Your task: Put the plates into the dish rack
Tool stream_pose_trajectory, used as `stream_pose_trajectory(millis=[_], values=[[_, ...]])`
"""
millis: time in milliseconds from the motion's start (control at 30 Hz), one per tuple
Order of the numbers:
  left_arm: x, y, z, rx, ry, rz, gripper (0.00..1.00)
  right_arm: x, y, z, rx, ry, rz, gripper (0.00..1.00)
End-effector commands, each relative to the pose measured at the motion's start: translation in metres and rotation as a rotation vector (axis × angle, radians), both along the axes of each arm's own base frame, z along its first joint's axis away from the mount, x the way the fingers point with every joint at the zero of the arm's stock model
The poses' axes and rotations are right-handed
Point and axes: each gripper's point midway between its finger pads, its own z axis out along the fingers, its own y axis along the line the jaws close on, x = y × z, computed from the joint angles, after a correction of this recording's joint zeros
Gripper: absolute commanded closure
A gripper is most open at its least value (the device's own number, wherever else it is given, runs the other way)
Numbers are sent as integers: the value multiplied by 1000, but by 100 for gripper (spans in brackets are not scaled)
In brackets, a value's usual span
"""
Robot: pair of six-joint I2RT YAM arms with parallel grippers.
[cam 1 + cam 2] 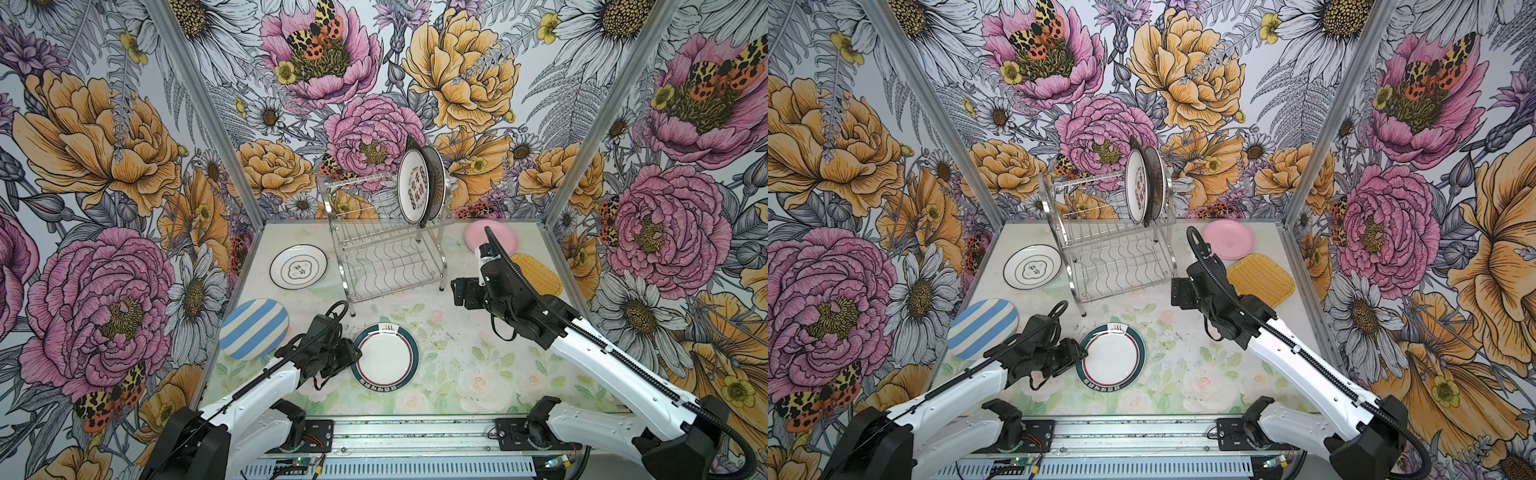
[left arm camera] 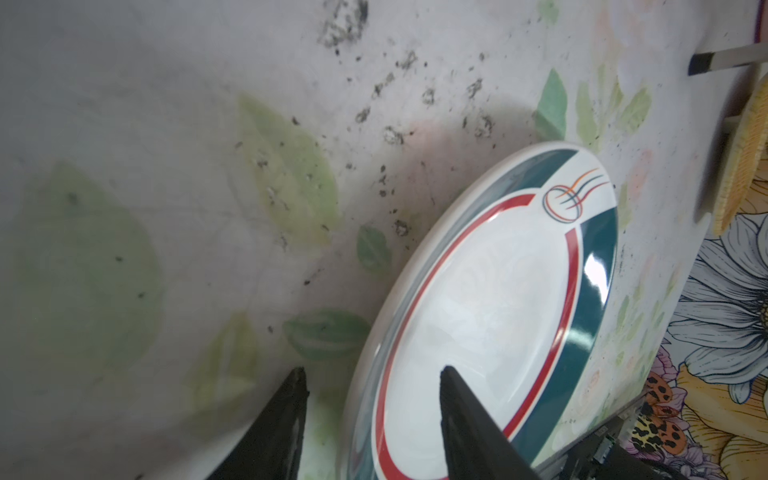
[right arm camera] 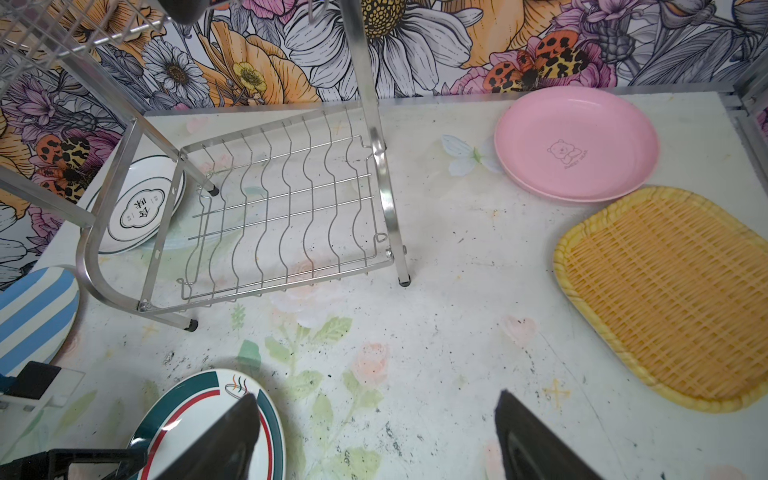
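A white plate with a green and red rim [image 1: 384, 359] [image 2: 498, 291] lies flat at the front middle of the table. My left gripper [image 1: 357, 353] [image 2: 372, 372] is at its left edge, jaws apart and straddling the rim, one finger over the plate's face and one over the table. The steel dish rack [image 1: 386, 257] [image 3: 282, 208] stands at the back with a white printed plate [image 1: 413, 187] and a dark plate [image 1: 436, 183] upright in its top tier. My right gripper [image 1: 457, 291] [image 3: 376, 399] hangs open and empty above the table, right of the rack.
Flat on the table lie a black-ringed white plate [image 1: 298, 267] left of the rack, a blue-white striped plate [image 1: 253, 328] at the left edge, a pink plate [image 3: 577, 141] at the back right and a yellow woven-look plate [image 3: 673, 299] beside it. Floral walls close three sides.
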Motion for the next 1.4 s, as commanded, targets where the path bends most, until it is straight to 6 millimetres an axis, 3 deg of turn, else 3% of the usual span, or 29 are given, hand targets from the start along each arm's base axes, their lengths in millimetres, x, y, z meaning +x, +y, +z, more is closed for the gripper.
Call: stream_pose_trajectory(millis=[0, 400, 800, 967, 1367], values=[[-12, 0, -8, -18, 35, -3, 50, -2, -2, 0, 23, 1, -4, 11], [-15, -3, -23, -72, -6, 14, 54, -1, -2, 0, 32, 2, -9, 11], [-15, -6, -25, -83, -12, 4, 92, -1, -3, -1, 36, 9, -8, 11], [-10, -12, -14, -115, -48, -4, 100, -2, -3, -6, 37, 21, -7, 11], [7, -33, 45, -271, -231, -53, 100, -11, 10, -40, 97, 161, 66, 7]])
